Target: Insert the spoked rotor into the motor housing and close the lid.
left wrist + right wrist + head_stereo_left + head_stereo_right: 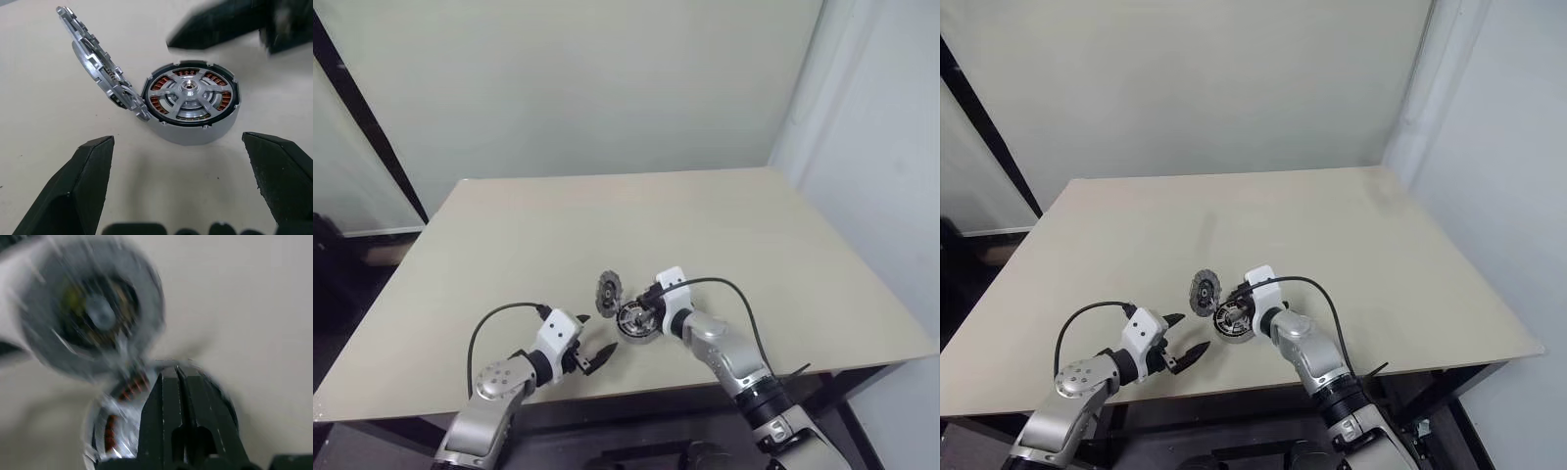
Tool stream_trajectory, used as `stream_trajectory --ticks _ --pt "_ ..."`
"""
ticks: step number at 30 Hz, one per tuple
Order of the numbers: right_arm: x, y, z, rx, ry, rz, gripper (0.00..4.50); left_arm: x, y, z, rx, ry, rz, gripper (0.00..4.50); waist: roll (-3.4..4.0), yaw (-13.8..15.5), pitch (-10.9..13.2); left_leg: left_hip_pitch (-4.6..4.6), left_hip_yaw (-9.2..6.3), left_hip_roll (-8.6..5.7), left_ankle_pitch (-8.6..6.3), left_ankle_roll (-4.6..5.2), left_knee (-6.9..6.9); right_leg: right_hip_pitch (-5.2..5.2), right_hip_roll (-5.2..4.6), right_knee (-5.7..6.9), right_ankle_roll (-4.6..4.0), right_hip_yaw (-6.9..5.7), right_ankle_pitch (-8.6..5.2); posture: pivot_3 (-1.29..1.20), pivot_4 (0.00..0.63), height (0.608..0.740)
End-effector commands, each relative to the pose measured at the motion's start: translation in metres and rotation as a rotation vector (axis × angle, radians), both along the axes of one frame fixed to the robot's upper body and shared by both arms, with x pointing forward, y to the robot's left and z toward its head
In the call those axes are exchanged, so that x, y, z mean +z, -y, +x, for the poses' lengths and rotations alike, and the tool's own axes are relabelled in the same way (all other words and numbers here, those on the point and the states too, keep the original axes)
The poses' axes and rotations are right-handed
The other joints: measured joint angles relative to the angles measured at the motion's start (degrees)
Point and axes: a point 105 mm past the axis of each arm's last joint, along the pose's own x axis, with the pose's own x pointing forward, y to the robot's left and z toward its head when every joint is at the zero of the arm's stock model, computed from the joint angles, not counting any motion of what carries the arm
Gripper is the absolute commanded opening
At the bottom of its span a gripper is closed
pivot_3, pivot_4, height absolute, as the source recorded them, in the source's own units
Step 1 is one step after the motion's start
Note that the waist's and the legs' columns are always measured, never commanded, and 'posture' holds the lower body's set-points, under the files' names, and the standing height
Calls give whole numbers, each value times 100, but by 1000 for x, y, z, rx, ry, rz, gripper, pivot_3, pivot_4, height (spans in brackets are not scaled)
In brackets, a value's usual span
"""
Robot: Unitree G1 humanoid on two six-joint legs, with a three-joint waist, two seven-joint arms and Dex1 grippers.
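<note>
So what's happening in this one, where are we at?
The spoked rotor already sits inside the motor housing on the table. The lid stands open, tilted up from the housing's rim. The right gripper is shut, empty, its fingers above the housing right by the lid, probably about to push it down. The left gripper waits open beside the housing, apart from it.

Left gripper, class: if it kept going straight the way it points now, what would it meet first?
Probably the motor housing: in the wrist view it sits squarely between the open left gripper fingers, spoked rotor already seated, lid hinged up beside it. Only bare table lies between, though depth is hard to judge.
</note>
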Motion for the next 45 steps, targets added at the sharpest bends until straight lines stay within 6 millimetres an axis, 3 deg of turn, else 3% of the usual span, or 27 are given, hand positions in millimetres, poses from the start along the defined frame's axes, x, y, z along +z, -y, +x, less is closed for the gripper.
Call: stream_trajectory --ticks 1,4,9,12,15,20,25,35,45 --pt "-11 1 -3 18 13 -29 37 14 -1 4 6 61 -3 4500 -1 -1 -1 2 1 0 0 0 0 0 1 2 1 1 1 0 0 740" --pt "-8 3 -6 32 20 -11 37 15 -1 3 9 62 -4 4500 -2 -2 -4 12 0 4 0 0 0 6 4 6 0 -1 1 0 0 740" --pt "35 -2 2 103 110 47 37 14 -2 3 10 57 -4 4500 -1 -1 -3 12 0 4 1 -1 3 4 4 13 -3 -1 -1 0 0 740" --pt "55 -4 -2 228 146 -23 200 14 -1 3 7 53 -4 4500 -1 0 -2 10 0 3 1 -1 4 3 4 13 -1 -1 1 0 0 740" --pt "67 -4 -10 378 177 -137 853 13 0 4 2 50 -4 4500 -2 2 -3 9 1 1 1 -1 6 3 3 12 0 -1 1 0 0 740" --pt "79 2 -14 504 248 -301 2610 11 0 4 -7 42 0 4500 -2 11 -3 9 1 2 1 -1 5 2 5 12 -1 -8 0 0 0 740" --pt "74 11 -20 694 312 -562 4445 5 -4 0 -22 13 34 4500 -1 18 -2 8 5 -1 1 -1 9 3 4 12 -9 -9 -4 0 0 740" --pt "53 17 -27 957 382 -886 4482 3 -4 -4 -7 8 22 4500 -2 87 -3 10 8 1 1 -1 9 2 5 12 -11 -11 -5 0 0 740" --pt "33 13 -30 1064 377 -989 4482 3 -2 -6 -2 10 17 4500 -2 143 -3 8 14 -1 1 -2 14 4 3 13 -13 -13 -6 0 0 740"
